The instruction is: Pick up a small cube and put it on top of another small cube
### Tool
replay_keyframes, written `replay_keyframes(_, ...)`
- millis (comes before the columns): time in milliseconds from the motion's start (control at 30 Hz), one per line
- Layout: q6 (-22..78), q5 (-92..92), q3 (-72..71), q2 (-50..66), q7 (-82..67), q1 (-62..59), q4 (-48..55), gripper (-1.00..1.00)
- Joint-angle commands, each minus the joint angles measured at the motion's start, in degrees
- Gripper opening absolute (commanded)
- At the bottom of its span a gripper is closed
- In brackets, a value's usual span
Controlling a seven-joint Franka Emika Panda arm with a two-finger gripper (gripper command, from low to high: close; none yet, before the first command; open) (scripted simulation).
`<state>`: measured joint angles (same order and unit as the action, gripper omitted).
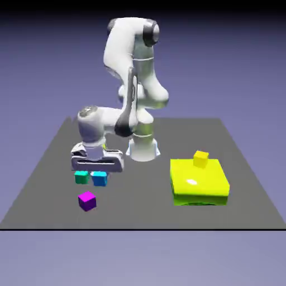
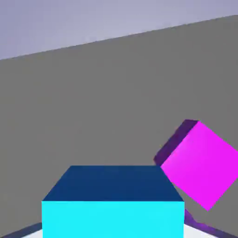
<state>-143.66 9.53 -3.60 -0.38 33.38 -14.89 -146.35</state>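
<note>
now fingers clamp blue cube, magenta cube near.

Glossy white arm of rounded, tube-like segments with dark grey joint caps; its white hand has a dark underside.

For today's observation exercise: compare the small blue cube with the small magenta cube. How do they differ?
Colour: the blue cube is cyan-blue, the magenta cube pink-purple. State: the blue cube sits between the fingers of the shut gripper; the magenta cube lies free on the table. Position: in the exterior view the blue cube is farther back, beside a green cube; the magenta one stands alone. Both are small cubes.
</note>
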Motion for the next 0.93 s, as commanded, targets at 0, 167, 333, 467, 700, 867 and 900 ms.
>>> replay_keyframes(0, 1.06, 0.69, -2.18, -1.7, 2.57, -0.52, -0.52, -1.0)
replay_keyframes(167, 6.41, 4.66, -11.48, -10.21, 15.03, 7.62, -3.1, -1.0)
replay_keyframes(333, 11.76, 8.62, -20.78, -18.72, 27.49, 15.75, -5.68, -1.0)
replay_keyframes(467, 16.04, 11.8, -28.22, -25.53, 37.46, 22.26, -7.74, -1.0)
replay_keyframes(700, 7.64, 12.4, -33.55, -20.81, 42.23, 23.94, -11.46, -1.0)
replay_keyframes(867, 5.59, 12.29, -34.09, -19.33, 42.47, 23.8, -12.07, 1.0)
replay_keyframes(900, 8.08, 12.42, -33.43, -21.13, 42.18, 23.97, -11.33, 1.0)
